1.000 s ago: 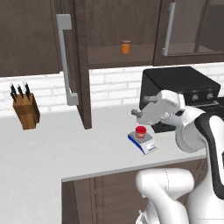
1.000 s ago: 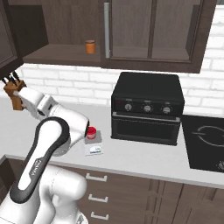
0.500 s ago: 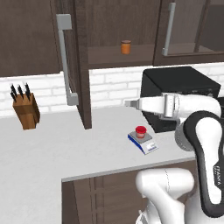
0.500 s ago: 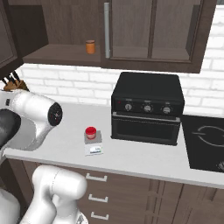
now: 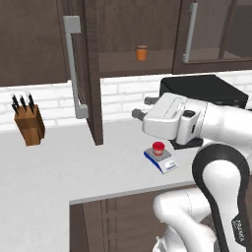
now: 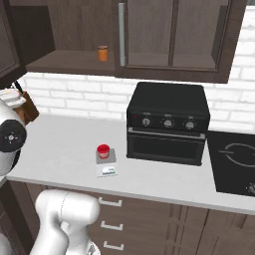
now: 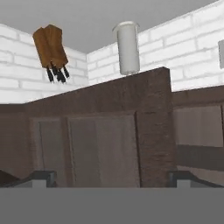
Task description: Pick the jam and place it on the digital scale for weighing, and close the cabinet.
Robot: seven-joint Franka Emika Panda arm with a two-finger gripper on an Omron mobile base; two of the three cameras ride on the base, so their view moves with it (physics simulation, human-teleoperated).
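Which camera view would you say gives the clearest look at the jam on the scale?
The right base view: the jam sits unobstructed on the scale, display strip facing the camera. The left base view shows the jam too, but the arm crowds it from just behind. The hand view faces the open cabinet door instead.

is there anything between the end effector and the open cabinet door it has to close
Nothing visible stands between them. The open cabinet door juts out over the counter, and the hand view looks straight at its edge. The jam already sits on the digital scale, off to the side of that path.
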